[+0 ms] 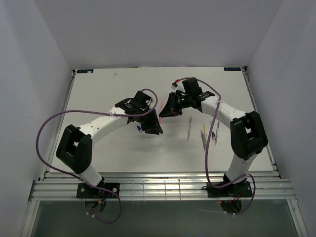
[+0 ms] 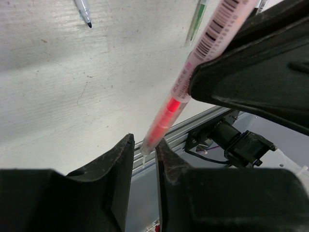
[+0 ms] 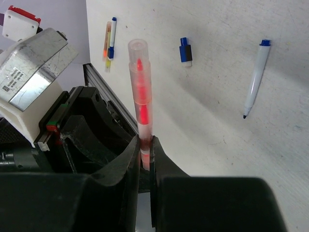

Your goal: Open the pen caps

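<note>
Two robot arms rise from 7 and 5 o'clock on a white bench (image 1: 108, 94) and bend inward until their tips meet near its centre.

Furthest left of the small things, a short blue cap (image 3: 186, 50) lies loose on the bench, at about 9 o'clock from the left arm's tip. Next comes the left hand (image 2: 144, 141). It stands narrow, its two black fingers framing the tip of a clear cap (image 3: 137, 50). A sliver of gap shows on either side, so it does not appear to be pinching yet.

At the centre is the red pen (image 3: 143, 104) that wears this cap. It is held in the air, off the bench, with its capped end aimed at the left hand.

To its right, the right hand (image 3: 146, 142) is clamped tight on the pen's barrel, just behind the cap. This probably leaves the cap end free for the other hand to grip and pull.

Farther right, toward 4 o'clock, several loose pens (image 1: 204, 137) lie side by side. A blue-and-white pen (image 3: 254, 79) on the bench already shows a bare tip.
</note>
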Robot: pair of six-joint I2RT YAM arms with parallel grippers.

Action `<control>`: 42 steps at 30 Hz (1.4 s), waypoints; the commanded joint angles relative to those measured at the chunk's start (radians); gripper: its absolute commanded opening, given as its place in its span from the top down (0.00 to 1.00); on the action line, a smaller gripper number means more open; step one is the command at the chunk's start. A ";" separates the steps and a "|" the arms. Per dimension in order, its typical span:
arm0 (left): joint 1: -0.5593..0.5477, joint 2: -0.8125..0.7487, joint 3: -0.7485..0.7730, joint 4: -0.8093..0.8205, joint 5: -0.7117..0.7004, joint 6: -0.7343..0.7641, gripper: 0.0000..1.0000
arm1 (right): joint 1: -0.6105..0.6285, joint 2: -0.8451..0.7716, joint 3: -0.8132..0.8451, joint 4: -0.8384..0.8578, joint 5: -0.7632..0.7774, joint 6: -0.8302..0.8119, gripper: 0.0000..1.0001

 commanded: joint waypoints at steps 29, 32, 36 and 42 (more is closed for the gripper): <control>0.002 -0.021 0.046 0.012 -0.019 0.027 0.76 | 0.007 0.041 -0.018 0.017 -0.142 0.045 0.92; 0.002 -0.028 0.033 0.012 -0.018 0.022 0.72 | 0.006 0.042 -0.016 0.024 -0.140 0.056 0.92; 0.002 -0.048 0.017 0.013 -0.021 0.018 0.72 | 0.006 0.044 -0.018 0.035 -0.142 0.069 0.92; 0.002 -0.052 0.007 0.018 -0.018 0.016 0.77 | 0.006 0.034 -0.035 0.058 -0.150 0.089 0.92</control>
